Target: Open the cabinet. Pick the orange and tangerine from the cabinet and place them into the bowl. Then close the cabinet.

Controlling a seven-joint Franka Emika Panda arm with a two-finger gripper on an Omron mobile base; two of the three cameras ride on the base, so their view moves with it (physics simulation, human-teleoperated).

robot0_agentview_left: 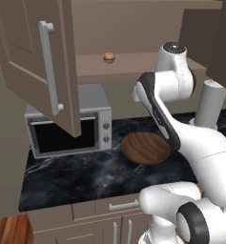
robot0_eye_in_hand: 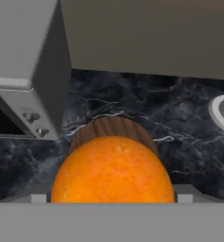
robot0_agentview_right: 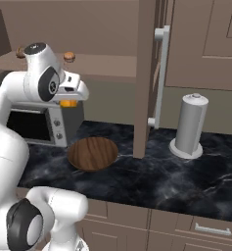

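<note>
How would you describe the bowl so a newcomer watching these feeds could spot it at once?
Start at the silver microwave on the black marble counter. Just to its right, a wide, shallow round bowl of dark brown wood sits on the counter. Its visible grain and low, flat shape set it apart from the tall grey upright cylinder farther right.

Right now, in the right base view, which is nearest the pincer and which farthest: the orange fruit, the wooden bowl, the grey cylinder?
1. Orange fruit, at the pincer.
2. Wooden bowl, below it on the counter.
3. Grey cylinder, far right.
</note>
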